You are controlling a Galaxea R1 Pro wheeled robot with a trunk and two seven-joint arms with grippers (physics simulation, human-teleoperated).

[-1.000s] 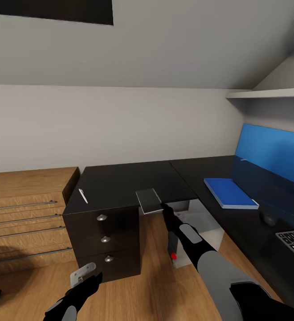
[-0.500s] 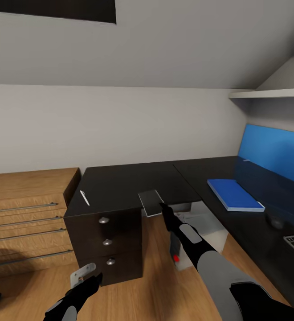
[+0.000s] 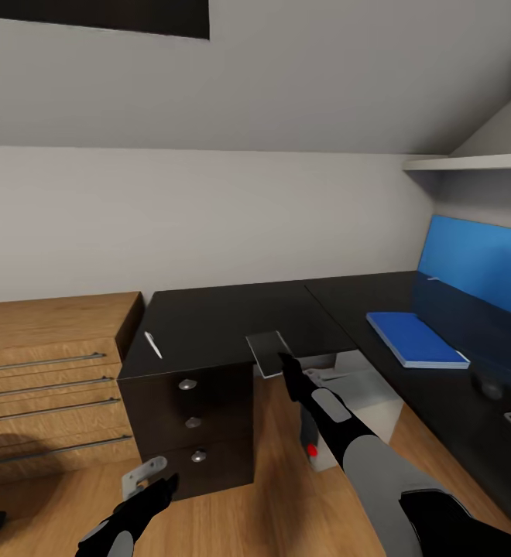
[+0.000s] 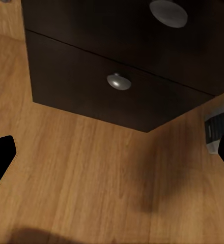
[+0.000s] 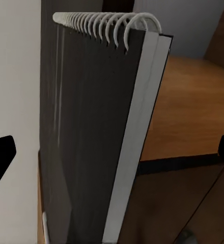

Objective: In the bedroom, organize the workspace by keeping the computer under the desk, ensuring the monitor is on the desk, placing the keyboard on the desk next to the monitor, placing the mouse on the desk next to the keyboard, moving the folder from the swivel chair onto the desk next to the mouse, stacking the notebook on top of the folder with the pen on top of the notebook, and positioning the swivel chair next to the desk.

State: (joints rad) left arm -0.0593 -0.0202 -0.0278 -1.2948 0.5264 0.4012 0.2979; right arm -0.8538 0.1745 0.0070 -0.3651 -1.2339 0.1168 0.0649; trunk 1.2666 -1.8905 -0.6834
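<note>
Sloped grey ceiling and a pale wall frame a black L-shaped table (image 3: 232, 313) that runs along the corner, with a three-drawer pedestal under its near end and a wooden dresser (image 3: 46, 371) beside it. The grey spiral-bound notebook (image 3: 267, 352) lies on the table, jutting over its front edge, near the right gripper (image 3: 286, 370); in the right wrist view its wire spine and page edges (image 5: 99, 137) are seen close up, with the fingers wide open on either side of it. A white pen (image 3: 153, 344) lies on the table top near the pedestal end. The flat blue folder (image 3: 416, 339) rests further along the table, before the blue-screened monitor (image 3: 480, 267). The left gripper (image 3: 149, 495) is held low by the bottom drawer; whether its fingers are open cannot be told. The notebook-stacking step is judged to be in hand. Next, the notebook is to be gripped, carried to the right, levelled, and laid squarely on the folder.
</note>
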